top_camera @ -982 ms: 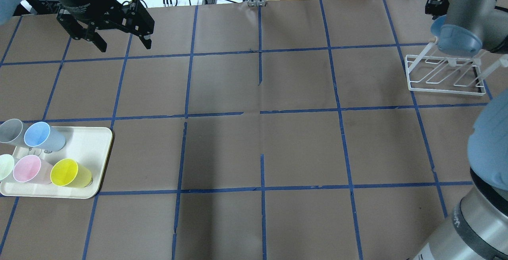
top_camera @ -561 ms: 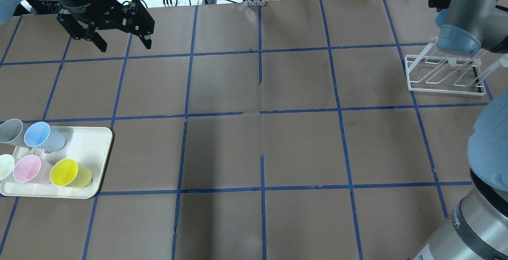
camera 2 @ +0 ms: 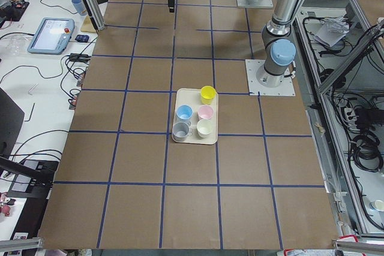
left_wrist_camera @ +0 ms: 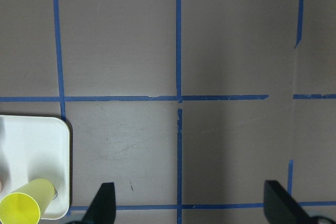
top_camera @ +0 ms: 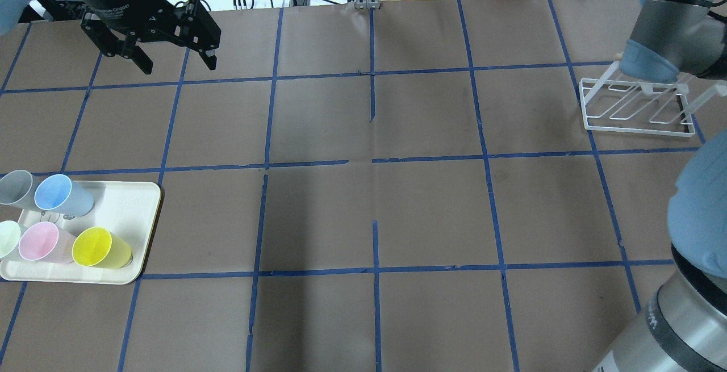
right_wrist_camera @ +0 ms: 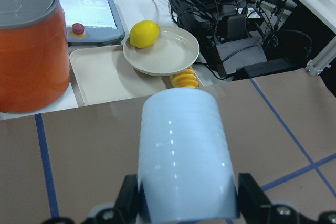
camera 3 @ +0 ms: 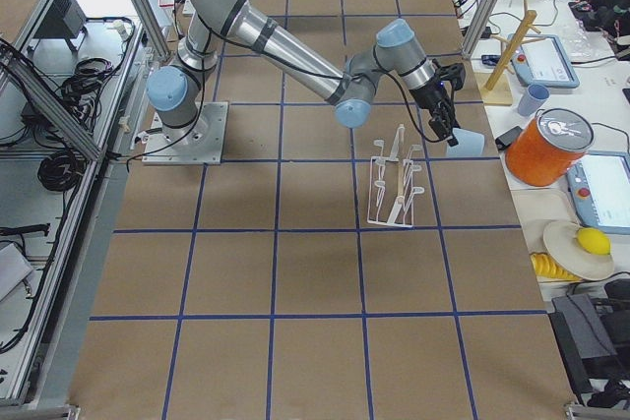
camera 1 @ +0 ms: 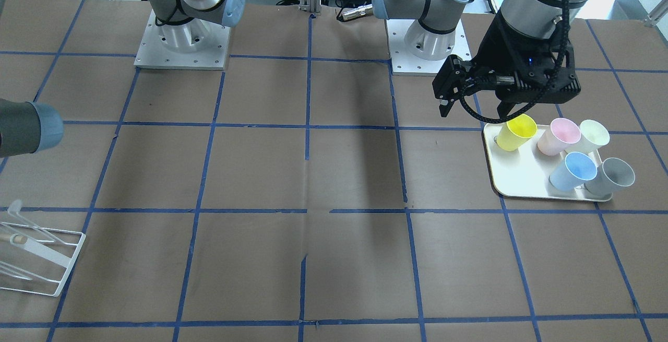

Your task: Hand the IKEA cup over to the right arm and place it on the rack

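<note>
My right gripper [right_wrist_camera: 191, 205] is shut on a light blue IKEA cup [right_wrist_camera: 184, 150]. In the exterior right view the cup [camera 3: 465, 143] hangs in the air just to the right of the white wire rack [camera 3: 392, 189]. The overhead view shows the rack [top_camera: 639, 115] with no cup on it, and the arm hides the held cup there. My left gripper [top_camera: 180, 67] is open and empty, high over the far left of the table. A second light blue cup [top_camera: 59, 196] lies on the cream tray [top_camera: 133, 201].
The tray also holds grey, pale green, pink and yellow cups [top_camera: 102, 247]. An orange bucket [right_wrist_camera: 29, 45], a plate with a lemon [right_wrist_camera: 163, 51] and cables lie beyond the table's edge near the held cup. Blue tape lines grid the brown table [top_camera: 375, 190].
My right wrist has swung up and away from the rack toward the table's far edge, and the cup it carries has gone out of sight in the overhead view. The left arm has not moved.
</note>
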